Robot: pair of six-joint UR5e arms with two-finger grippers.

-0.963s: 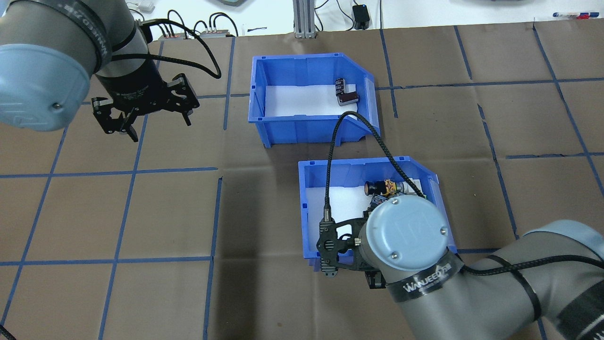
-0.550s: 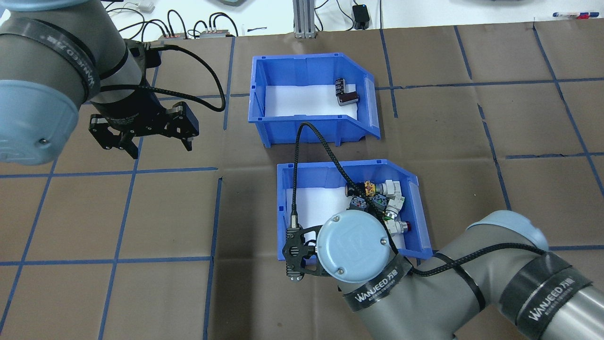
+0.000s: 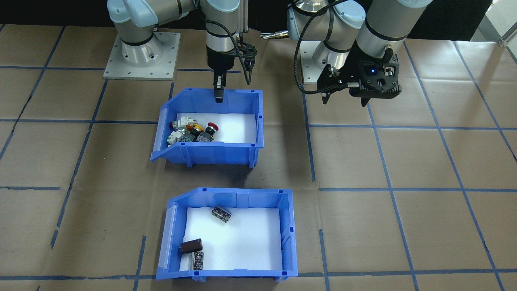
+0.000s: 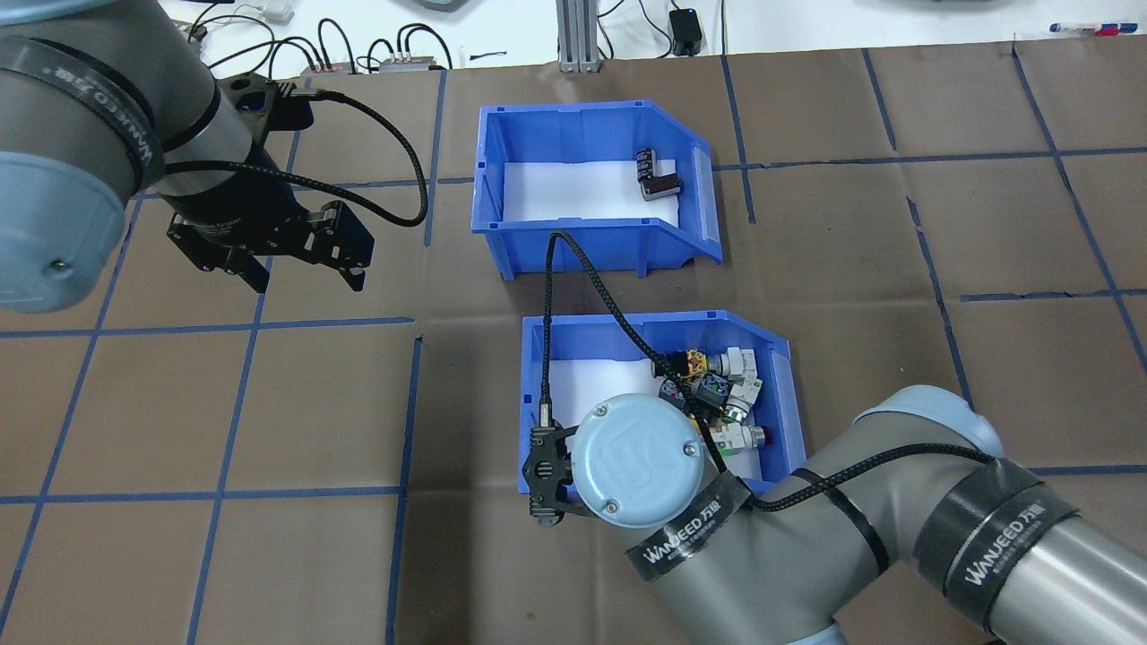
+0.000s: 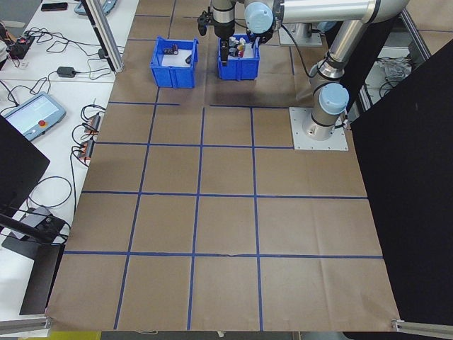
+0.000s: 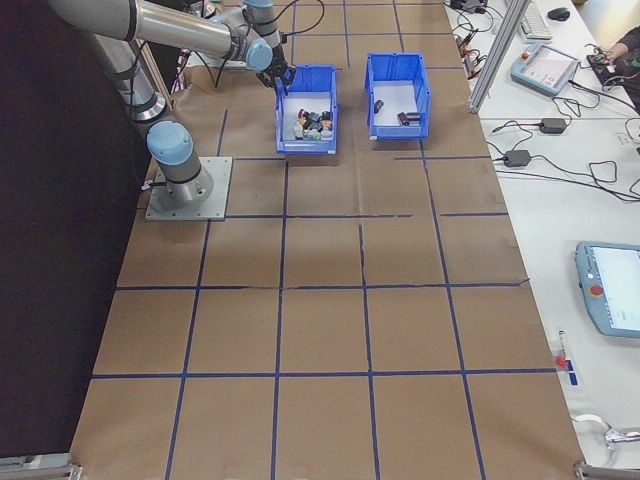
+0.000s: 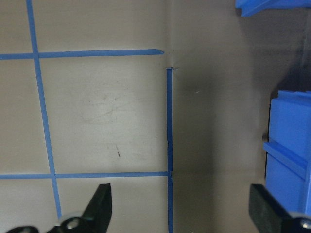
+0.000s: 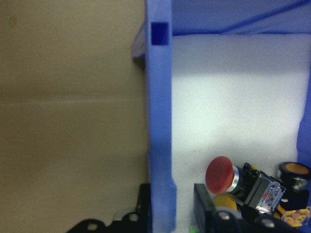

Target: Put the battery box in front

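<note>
The right gripper [image 8: 170,206] straddles the near wall of the switch bin [image 4: 534,376], centre frame. The left gripper [image 4: 300,269] hangs wide apart, holding nothing, upper left. The battery box [image 4: 573,237] sits beyond, top centre.

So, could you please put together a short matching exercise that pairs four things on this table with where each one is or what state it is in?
Things:
1. battery box
2. switch bin
3. left gripper
4. right gripper

Places or states:
A. open, above bare table, holding nothing
B. on the table's far side from the robot, touched by neither arm
C. fingers either side of a blue wall
D. nearer the robot, filled with colourful push-buttons

Pairs: 1-B, 2-D, 3-A, 4-C
</note>
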